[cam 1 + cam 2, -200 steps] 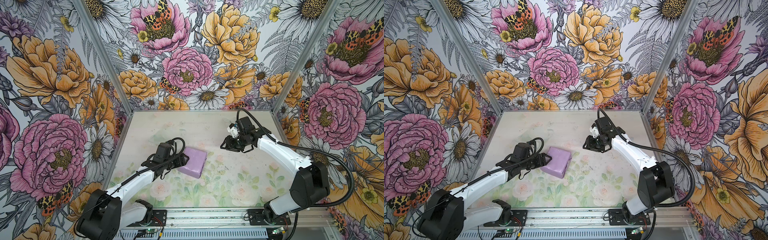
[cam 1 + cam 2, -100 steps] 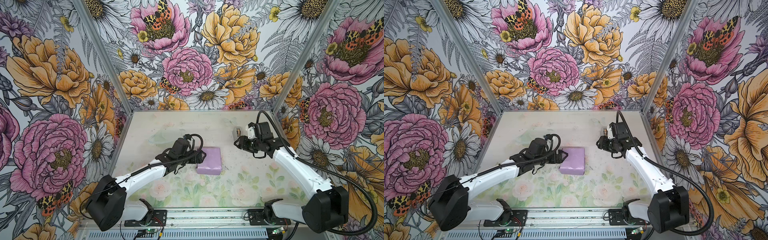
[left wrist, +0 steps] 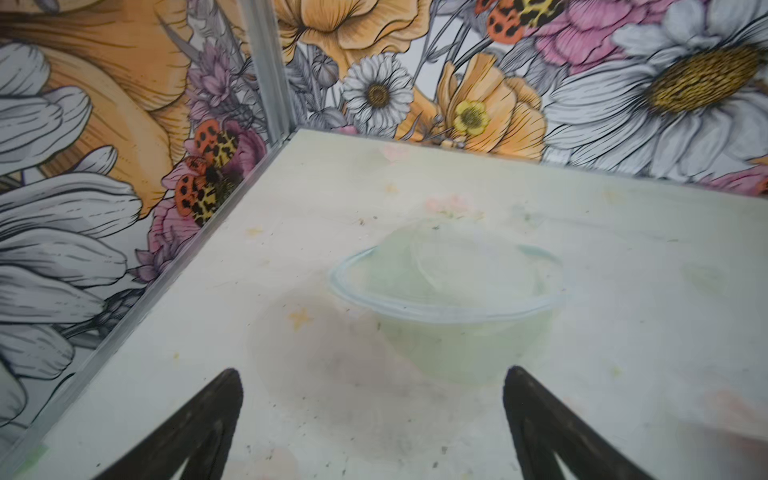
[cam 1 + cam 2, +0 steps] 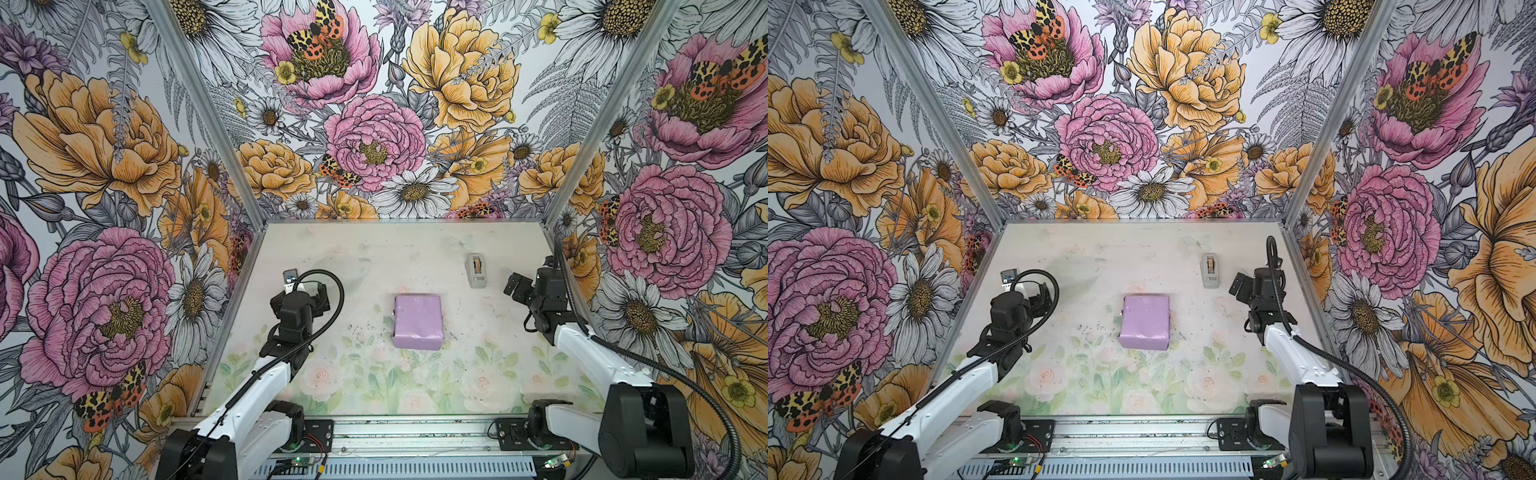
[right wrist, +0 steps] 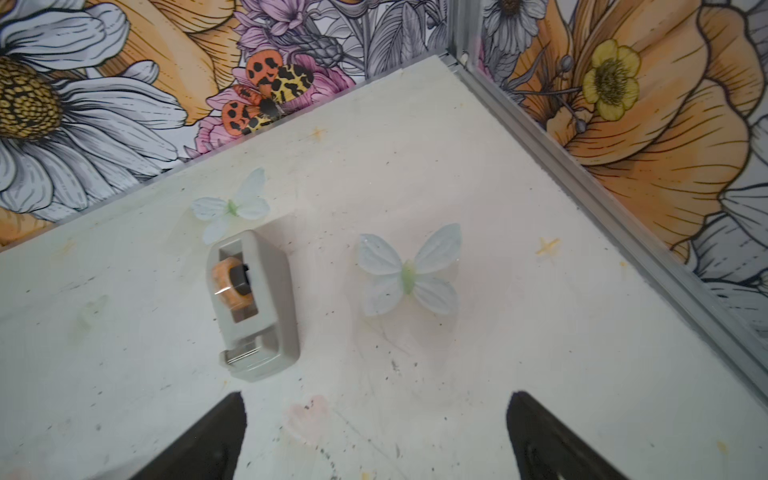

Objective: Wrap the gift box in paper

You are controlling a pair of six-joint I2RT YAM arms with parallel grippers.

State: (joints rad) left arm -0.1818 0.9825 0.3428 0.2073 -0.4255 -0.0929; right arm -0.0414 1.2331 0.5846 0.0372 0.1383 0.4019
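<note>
The paper point(image 4: 417, 321) point(image 4: 1145, 322) is folded all round the gift box, which is hidden inside it, so the two show as one lilac squarish parcel lying flat mid-table in both top views. My left gripper point(image 4: 318, 293) point(image 4: 1042, 297) point(image 3: 374, 370) hovers well left of the parcel near the left wall, open, with only bare table between its fingers. My right gripper point(image 4: 515, 286) point(image 4: 1239, 286) point(image 5: 377, 395) stands far right near the right wall, also open and empty. Neither gripper touches the parcel, and neither wrist view shows it.
A small grey tape dispenser point(image 4: 477, 272) point(image 4: 1209, 271) point(image 5: 253, 307) stands at the back right, just ahead of the right gripper. A faintly green bowl-like shape is printed on the table top ahead of the left gripper. Flowered walls with metal posts close in the table point(image 4: 374, 374) on three sides.
The left gripper slid the parcel rightward and square, then let go and drew back left, opening wide. The right gripper withdrew from the middle to the right wall and opened.
</note>
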